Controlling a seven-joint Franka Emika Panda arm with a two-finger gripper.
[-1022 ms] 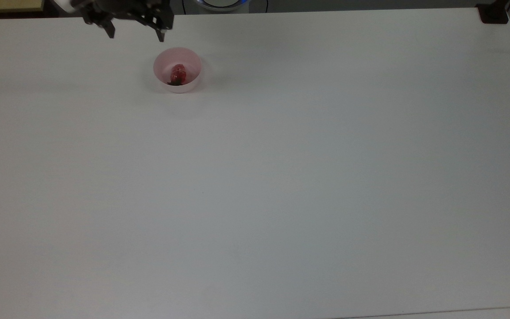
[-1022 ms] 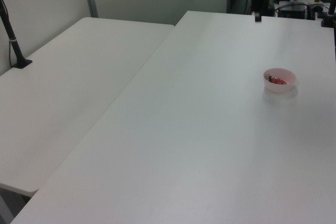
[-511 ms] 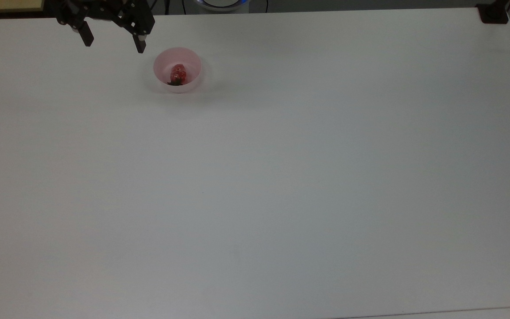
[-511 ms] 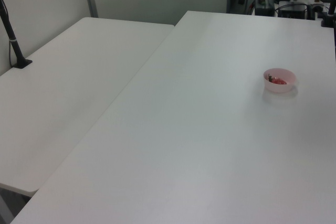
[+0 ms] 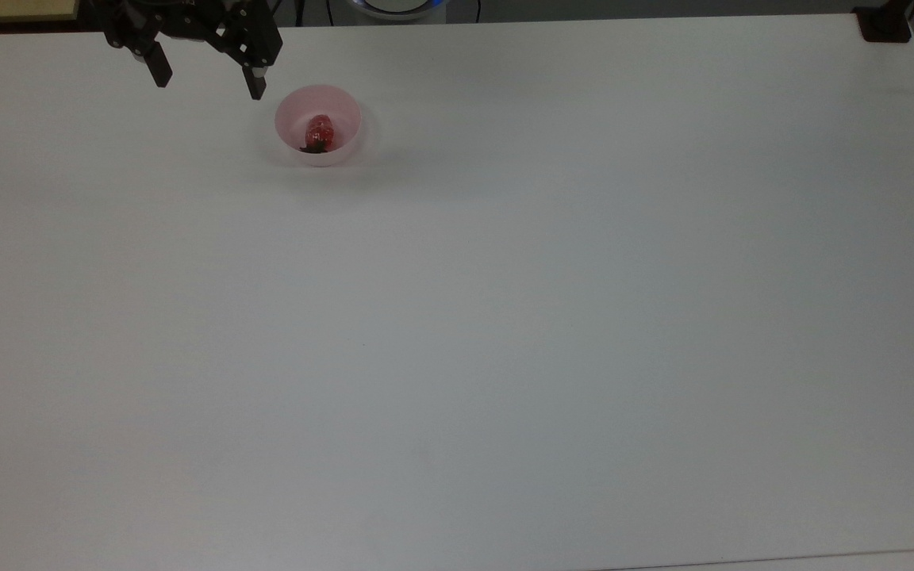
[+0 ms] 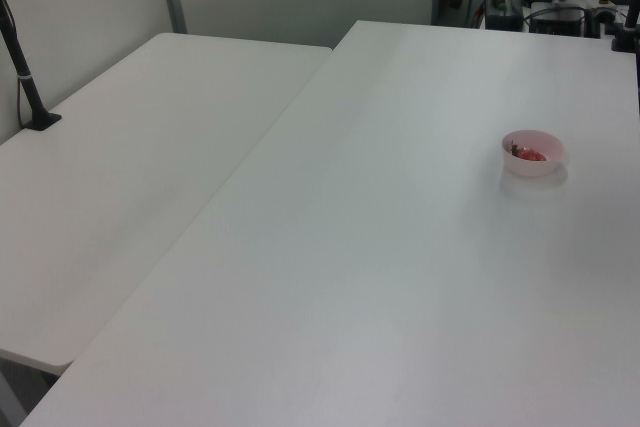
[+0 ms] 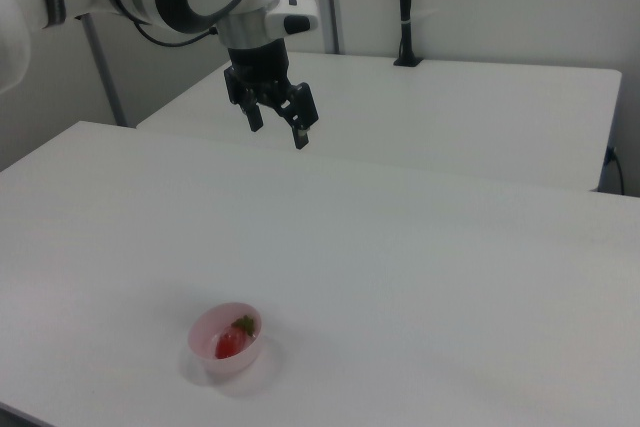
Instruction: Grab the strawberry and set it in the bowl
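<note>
Strawberry: the strawberry [image 5: 319, 132] is lying inside the pale pink bowl [image 5: 345, 107], so the placing looks done.
Gripper: the gripper [image 5: 209, 78] is hanging high beside the bowl, fingers spread wide, gripping nothing.
Table: the white table [image 5: 505, 317] is bearing the bowl.

Strawberry [image 7: 232, 341] in bowl [image 7: 226, 340] — gripper [image 7: 279, 135] spread
</note>
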